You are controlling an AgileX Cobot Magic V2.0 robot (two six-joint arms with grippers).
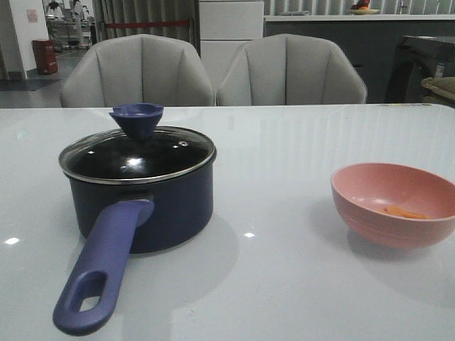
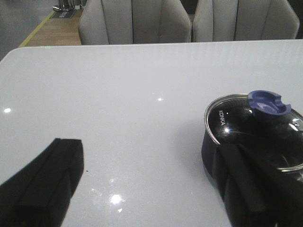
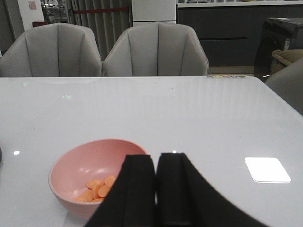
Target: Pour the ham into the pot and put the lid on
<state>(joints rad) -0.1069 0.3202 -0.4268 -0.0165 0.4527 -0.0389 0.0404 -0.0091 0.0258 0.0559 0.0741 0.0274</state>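
Observation:
The dark navy pot [image 1: 178, 206] stands on the left of the table, its long purple-blue handle [image 1: 106, 270] pointing toward me. The glass lid [image 1: 135, 153] with its flared knob [image 1: 136, 117] sits on the pot. The ham [image 1: 404, 212] lies as small orange pieces in the pink bowl [image 1: 391, 206] on the right. My left gripper [image 2: 151, 189] is open and empty above the table, left of the pot [image 2: 210, 156] and lid [image 2: 236, 123]. My right gripper [image 3: 156, 163] is shut and empty, just short of the bowl [image 3: 80, 163] and ham [image 3: 97, 188].
The white glossy table [image 1: 284, 177] runs wide between pot and bowl. Two grey chairs [image 1: 138, 71] [image 1: 291, 71] stand behind its far edge. No arm shows in the front view.

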